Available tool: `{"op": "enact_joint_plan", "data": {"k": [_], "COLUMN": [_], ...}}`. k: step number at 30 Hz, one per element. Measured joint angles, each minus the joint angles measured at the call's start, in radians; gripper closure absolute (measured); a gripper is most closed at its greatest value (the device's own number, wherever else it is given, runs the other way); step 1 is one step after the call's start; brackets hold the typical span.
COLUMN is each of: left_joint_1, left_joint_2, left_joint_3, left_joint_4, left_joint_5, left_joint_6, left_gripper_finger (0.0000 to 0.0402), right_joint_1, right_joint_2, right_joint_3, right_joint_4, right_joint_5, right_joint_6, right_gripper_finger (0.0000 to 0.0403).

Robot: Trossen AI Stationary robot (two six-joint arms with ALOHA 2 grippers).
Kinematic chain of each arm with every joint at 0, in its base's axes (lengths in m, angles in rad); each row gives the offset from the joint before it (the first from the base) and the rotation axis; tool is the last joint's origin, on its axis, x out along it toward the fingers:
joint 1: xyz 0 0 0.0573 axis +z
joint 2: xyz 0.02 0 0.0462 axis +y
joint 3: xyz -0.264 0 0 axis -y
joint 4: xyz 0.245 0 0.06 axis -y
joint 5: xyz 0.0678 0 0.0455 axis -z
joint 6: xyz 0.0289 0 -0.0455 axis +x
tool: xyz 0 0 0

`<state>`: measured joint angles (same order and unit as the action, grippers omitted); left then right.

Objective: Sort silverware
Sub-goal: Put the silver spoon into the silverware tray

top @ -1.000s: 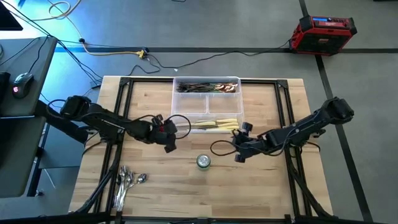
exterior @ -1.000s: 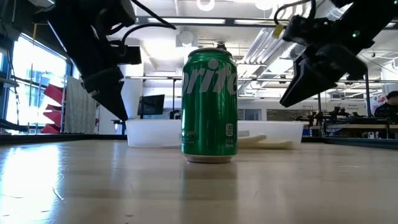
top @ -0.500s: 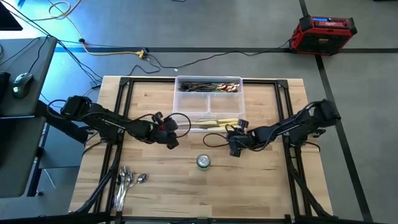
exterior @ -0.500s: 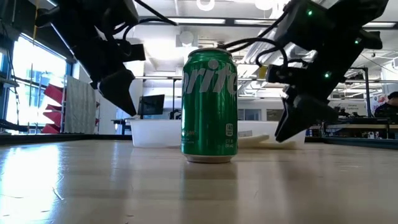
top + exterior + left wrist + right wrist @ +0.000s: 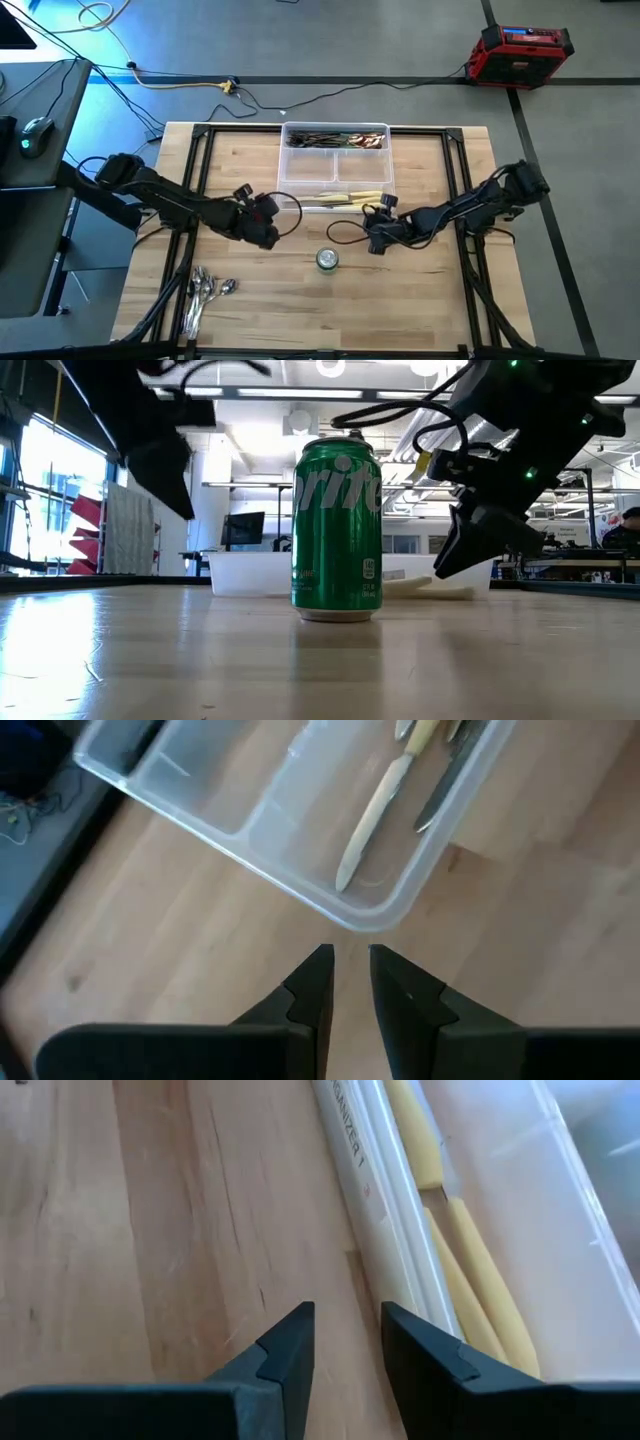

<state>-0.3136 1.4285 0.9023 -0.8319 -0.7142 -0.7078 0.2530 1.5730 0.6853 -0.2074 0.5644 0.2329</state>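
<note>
Now: both arms empty, spoons unsorted.
Left gripper (image 5: 348,982) and right gripper (image 5: 346,1342), narrowly parted, hold nothing; send left toward spoons (image 5: 205,292) at seven o'clock, approaching low.

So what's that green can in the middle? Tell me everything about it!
The green can is a shiny metal soda can with white letters on its side. It stands upright on the wooden table, near the middle, on the near side of the clear plastic tray. From above you see its round silver top. Nothing touches it; both grippers hang off to its sides.
</note>
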Motion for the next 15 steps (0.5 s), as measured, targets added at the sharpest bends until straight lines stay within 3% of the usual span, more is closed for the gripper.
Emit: {"op": "enact_joint_plan", "data": {"k": [4, 8, 15], "left_joint_1": [-0.066, -0.167, -0.425], "left_joint_2": [0.0, 0.0, 0.054], "left_joint_3": [0.07, 0.125, 0.188], "left_joint_4": [-0.085, -0.109, -0.104], "left_joint_5": [0.007, 0.11, 0.181], "left_joint_6": [-0.096, -0.196, -0.592], "left_gripper_finger": [0.0351, 0.0353, 0.0393], "right_joint_1": [0.025, 0.05, 0.086], "right_joint_2": [0.0, 0.0, -0.042], "right_joint_3": [0.0, 0.0, 0.0], "right_joint_4": [-0.001, -0.003, -0.013], "right_joint_5": [0.015, 0.044, 0.087], "right_joint_6": [0.026, 0.028, 0.04], "right_gripper_finger": [0.03, 0.03, 0.03]}}
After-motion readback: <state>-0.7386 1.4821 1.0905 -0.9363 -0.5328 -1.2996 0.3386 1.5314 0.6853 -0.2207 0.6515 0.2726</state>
